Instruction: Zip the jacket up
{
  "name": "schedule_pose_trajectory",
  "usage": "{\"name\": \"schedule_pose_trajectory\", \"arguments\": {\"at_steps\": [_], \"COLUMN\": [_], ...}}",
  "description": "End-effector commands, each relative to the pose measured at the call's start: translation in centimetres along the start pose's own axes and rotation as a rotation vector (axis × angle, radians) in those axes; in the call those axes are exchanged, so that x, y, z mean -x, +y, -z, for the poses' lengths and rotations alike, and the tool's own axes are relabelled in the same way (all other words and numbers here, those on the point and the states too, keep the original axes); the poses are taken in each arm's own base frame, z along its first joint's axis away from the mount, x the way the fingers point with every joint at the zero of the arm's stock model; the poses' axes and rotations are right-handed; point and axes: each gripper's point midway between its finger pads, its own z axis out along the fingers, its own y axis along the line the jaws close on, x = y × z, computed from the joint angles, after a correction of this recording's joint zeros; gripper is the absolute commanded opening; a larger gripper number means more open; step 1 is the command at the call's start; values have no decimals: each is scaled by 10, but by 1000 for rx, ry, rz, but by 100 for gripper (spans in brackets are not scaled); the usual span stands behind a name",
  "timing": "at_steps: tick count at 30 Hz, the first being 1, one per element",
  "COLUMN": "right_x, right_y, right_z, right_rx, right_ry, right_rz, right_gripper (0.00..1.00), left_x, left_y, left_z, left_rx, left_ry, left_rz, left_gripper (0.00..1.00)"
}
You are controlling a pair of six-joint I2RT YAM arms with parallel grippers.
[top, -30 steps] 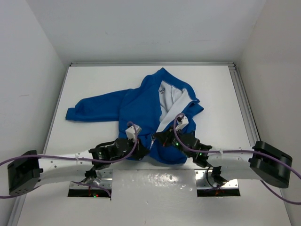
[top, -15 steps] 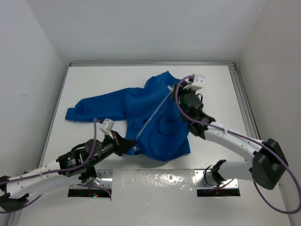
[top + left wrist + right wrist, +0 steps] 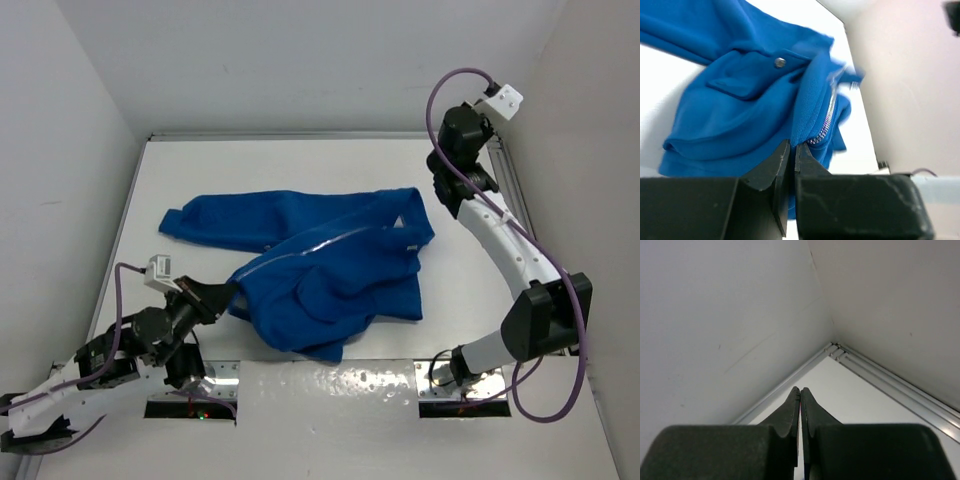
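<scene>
Left tool (image 3: 792, 148) pinches its black fingers together on the jacket (image 3: 340, 270) hem, right at the foot of the metal zipper (image 3: 827, 117). Soft, bright blue cloth lies rumpled across the white tabletop (image 3: 200, 170), one sleeve stretched left (a round metal snap (image 3: 780, 62) shows on a pocket flap). Right tool (image 3: 800, 389), pressed together on nothing, hangs raised by the far right corner, apart from the jacket.

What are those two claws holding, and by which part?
The left gripper pinches the jacket at its bottom edge, beside the lower end of the zipper. The right gripper is shut, holding nothing.
</scene>
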Motion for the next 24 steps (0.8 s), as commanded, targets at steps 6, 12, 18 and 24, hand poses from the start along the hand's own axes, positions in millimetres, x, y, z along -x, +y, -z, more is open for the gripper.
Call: {"name": "schedule_pose_trajectory", "arguments": {"at_steps": [6, 12, 18, 24], "right_x": [6, -84, -184, -226], "right_y": [19, 37, -7, -45], "right_z": [11, 110, 195, 185], "right_rx": [117, 554, 685, 528], "right_ry": [51, 418, 665, 682], "right_rz": [-33, -54, 84, 197], "right_gripper": [0, 0, 0, 19], "left_x": [18, 16, 44, -22], "left_y": [3, -12, -20, -60], "left_z": [-13, -30, -19, -66], "left_rx": [93, 148, 124, 61], "left_ry": [-107, -94, -163, 66], "left_rz": [14, -78, -102, -291], "left_gripper": [1, 41, 44, 51]}}
